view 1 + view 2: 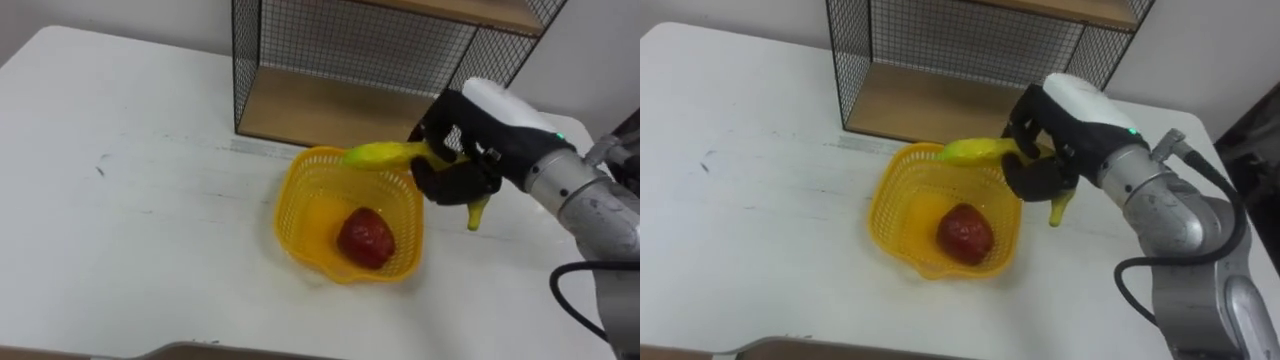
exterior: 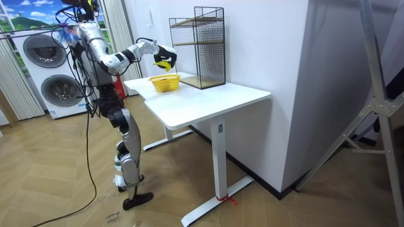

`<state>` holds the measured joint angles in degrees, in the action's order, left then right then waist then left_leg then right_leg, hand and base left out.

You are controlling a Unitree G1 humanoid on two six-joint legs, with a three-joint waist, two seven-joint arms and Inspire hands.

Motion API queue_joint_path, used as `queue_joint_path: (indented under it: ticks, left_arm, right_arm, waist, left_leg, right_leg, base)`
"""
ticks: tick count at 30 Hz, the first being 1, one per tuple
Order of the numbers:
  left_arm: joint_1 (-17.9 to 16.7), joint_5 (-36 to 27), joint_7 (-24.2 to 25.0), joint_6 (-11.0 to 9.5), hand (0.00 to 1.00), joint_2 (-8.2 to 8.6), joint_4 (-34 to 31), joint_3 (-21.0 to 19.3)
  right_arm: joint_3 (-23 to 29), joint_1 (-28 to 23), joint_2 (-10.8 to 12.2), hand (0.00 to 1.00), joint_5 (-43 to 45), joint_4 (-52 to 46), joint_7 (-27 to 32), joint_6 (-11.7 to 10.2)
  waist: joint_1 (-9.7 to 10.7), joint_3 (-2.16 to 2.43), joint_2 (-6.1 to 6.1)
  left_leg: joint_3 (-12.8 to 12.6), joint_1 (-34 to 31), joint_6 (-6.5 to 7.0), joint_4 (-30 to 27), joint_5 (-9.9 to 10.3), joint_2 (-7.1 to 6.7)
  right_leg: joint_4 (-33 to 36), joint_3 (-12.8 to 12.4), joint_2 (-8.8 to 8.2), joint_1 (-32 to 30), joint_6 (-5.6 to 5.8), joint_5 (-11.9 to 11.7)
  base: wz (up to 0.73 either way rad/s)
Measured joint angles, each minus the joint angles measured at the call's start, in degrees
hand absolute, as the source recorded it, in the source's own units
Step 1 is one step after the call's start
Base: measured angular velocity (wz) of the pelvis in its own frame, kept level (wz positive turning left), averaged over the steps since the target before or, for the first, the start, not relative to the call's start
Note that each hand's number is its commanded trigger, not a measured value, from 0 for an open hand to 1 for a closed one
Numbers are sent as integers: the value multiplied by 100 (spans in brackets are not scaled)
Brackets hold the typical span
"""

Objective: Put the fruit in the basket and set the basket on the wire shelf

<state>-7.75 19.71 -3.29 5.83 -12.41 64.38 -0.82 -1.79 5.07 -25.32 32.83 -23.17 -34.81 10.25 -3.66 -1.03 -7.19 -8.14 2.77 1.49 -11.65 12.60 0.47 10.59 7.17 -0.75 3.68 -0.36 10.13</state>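
My right hand (image 1: 478, 140) has its fingers (image 1: 452, 186) curled round the banana (image 1: 385, 153), over the basket (image 1: 296, 190) rim. Below them a red fruit (image 1: 365, 238) already lies inside. Next, I judge: lower, let go, then lift the basket to the wire shelf (image 1: 320, 105) beyond.

Head eyes overlook basket (image 1: 295, 212) (room camera afar).

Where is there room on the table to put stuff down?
The white table is bare left of the yellow basket and along the near edge. It's crowded by the wire shelf, where the right hand holds a banana.
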Motion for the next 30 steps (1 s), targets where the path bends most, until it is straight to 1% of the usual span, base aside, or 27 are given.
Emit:
queue_joint_path:
  ticks: [2, 5, 11, 14, 18, 19, 20, 25, 30]
  left_arm:
    - [7, 1, -2, -1, 0, -7, 0, -1]
    - [16, 0, -2, -1, 0, -6, -1, -1]
    - [16, 0, -2, 1, 0, -6, -14, -3]
    - [24, 1, -2, 1, 0, -4, -27, -7]
    - [30, 1, -3, 1, 0, -3, -28, -7]
    - [29, 0, -3, 1, 0, -3, -28, -7]
    - [25, 0, -3, 1, 0, -3, -27, -8]
    - [33, -2, -6, -1, 0, -2, -28, -8]
    - [32, -2, -17, -5, 0, 0, -27, -8]
  right_arm:
    - [-21, 1, 41, 100, 0, 0, -44, -1]
    - [-25, 1, 43, 100, -2, 0, -54, -7]
    - [-28, -1, 69, 100, 1, 0, -102, -7]
    - [-29, -2, 119, 100, 3, 1, -117, -6]
    - [-30, -4, 185, 100, 1, 1, -163, -5]
    - [-30, -4, 187, 64, 1, 1, -163, -5]
    - [-30, -3, 206, 0, 0, 1, -163, -5]
    - [-34, -3, 332, 0, -3, 1, -163, -5]
    - [-115, -2, 342, 0, -3, 1, -162, -10]
  waist:
    - [-67, 1, 15]
    - [-117, 4, 20]
    - [-128, 13, 29]
    - [-125, 18, 30]
    - [-124, 42, 36]
    - [-130, 52, 36]
    - [-132, 59, 43]
    - [-132, 65, 44]
    - [-134, 64, 43]
  left_leg:
    - [10, -4, 0, 4, 0, 2]
    - [11, -5, 0, 7, 0, 3]
    - [14, -4, 0, 4, 0, 2]
    - [24, -7, 0, -3, 0, 3]
    - [28, -5, -1, -9, -1, 3]
    - [27, -3, -1, -10, -1, 3]
    - [27, -2, 0, -12, -2, 3]
    - [30, 3, 3, -15, -5, 1]
    - [41, -5, 3, -17, -5, -1]
  right_leg:
    - [-1, 33, 1, -1, 0, 0]
    - [-3, 36, 1, -1, 0, 0]
    - [-3, 41, -1, 5, 0, 0]
    - [-2, 56, -1, 9, 0, 0]
    - [-2, 65, -2, 16, 0, 0]
    - [-1, 64, -3, 17, 0, 0]
    - [0, 63, -3, 19, 0, 0]
    - [2, 64, -5, 26, 0, 0]
    - [2, 72, -6, 30, 0, 0]
  base:
    - [0]
    - [0]
    - [0]
    - [0]
    - [0]
    - [0]
    - [0]
    - [0]
    - [0]
